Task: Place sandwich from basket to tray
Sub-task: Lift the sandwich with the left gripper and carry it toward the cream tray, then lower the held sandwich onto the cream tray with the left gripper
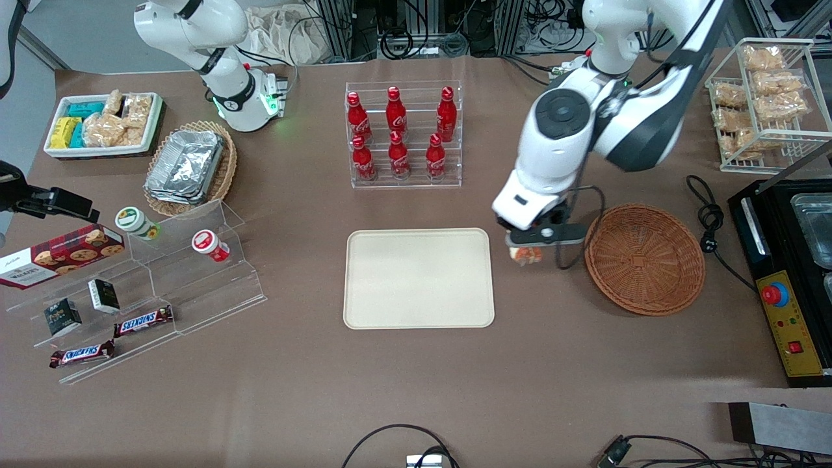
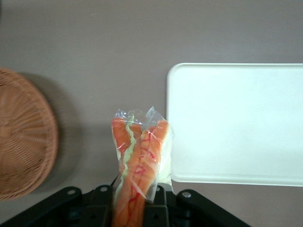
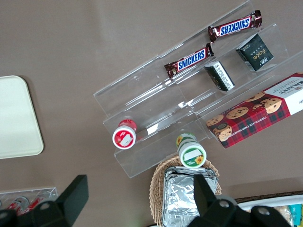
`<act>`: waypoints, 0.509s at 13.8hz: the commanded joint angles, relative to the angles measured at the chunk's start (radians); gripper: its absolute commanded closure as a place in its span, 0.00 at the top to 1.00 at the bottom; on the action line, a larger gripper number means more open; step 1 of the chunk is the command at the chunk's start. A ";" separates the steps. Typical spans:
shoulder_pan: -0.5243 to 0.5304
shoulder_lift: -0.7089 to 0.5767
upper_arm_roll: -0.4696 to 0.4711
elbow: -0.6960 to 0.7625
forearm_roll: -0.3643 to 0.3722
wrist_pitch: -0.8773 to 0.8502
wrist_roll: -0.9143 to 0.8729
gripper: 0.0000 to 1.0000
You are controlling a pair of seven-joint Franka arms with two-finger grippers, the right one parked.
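One gripper [image 1: 528, 249] above the tabletop [image 1: 416, 390] between one tray [image 1: 418, 278] and one wicker basket [image 1: 645, 259], jaws pinching one plastic-wrapped sandwich [image 2: 139, 161], held clear of both, six red bottles [image 1: 398, 133] in one clear rack farther from the camera than the tray.

The gripper [image 1: 528, 246], black under a white arm, is hanging between tray and basket, clamping the sandwich [image 2: 139, 161], which is showing orange filling streaked with pale green and red in clear wrap. The tray [image 1: 418, 278] is showing plain cream-beige. The basket [image 1: 645, 259] is showing reddish-brown weave. The bench [image 1: 416, 396] is lying dull brown.
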 commanded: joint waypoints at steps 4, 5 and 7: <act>-0.114 0.249 0.006 0.196 0.107 0.072 -0.045 0.06; -0.140 0.283 0.006 0.202 0.162 0.079 -0.086 0.06; -0.165 0.347 0.006 0.204 0.266 0.097 -0.172 0.06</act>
